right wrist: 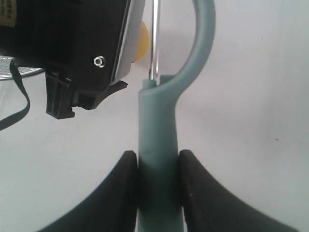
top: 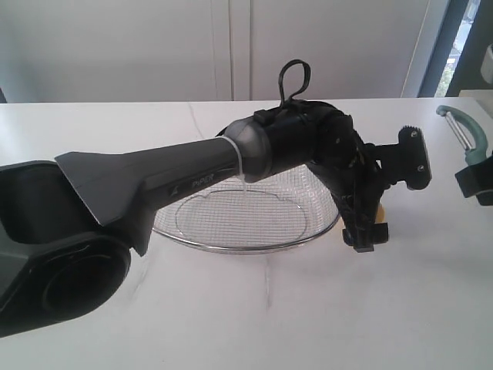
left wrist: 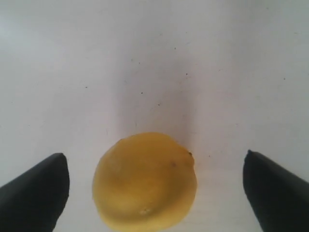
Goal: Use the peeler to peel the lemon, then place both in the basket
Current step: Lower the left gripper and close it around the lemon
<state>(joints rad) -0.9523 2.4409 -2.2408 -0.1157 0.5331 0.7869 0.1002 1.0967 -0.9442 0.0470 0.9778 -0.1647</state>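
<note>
The left arm (top: pixel 154 181) reaches across the basket (top: pixel 231 247) at mid-desk, hiding part of it. The left gripper (left wrist: pixel 154 154) hangs wide open astride the lemon (left wrist: pixel 145 186), untouched on the desk (top: pixel 308 324) just right of the basket. Near the right edge, the right gripper (right wrist: pixel 158 155) clamps the peeler (right wrist: pixel 157 116) by its handle, head up.

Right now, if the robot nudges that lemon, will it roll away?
Probably yes: the lemon is round and sits loose on the smooth table. Its skin looks smooth, so it may slip if squeezed off-centre. The jaws of the left gripper stand open either side, not touching, so nothing steadies it.
</note>
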